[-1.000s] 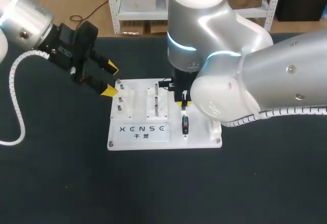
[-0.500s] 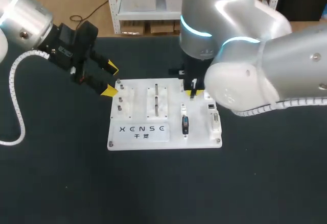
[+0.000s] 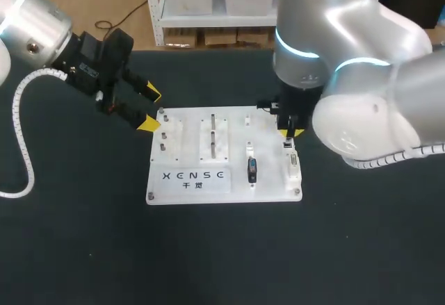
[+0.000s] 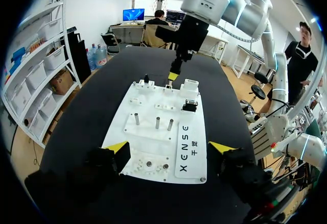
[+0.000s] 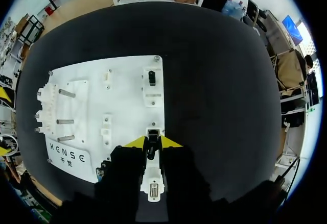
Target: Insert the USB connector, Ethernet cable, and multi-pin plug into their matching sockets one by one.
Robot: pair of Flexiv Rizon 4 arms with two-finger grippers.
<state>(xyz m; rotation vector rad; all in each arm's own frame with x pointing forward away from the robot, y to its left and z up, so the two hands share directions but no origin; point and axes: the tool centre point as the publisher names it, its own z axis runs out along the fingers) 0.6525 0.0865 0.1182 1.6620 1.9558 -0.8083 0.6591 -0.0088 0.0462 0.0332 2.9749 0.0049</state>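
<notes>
With right hand (image 5: 153, 143) pinched on small dark plug (image 5: 152, 149), square up over white-rimmed socket (image 5: 153, 132) on white plastic board (image 5: 122, 81), then press straight down.

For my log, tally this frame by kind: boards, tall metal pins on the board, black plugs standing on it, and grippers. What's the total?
white board: 1
tall metal pins: 3
black plugs: 2
grippers: 2, the left gripper and the right gripper
total: 8
</notes>
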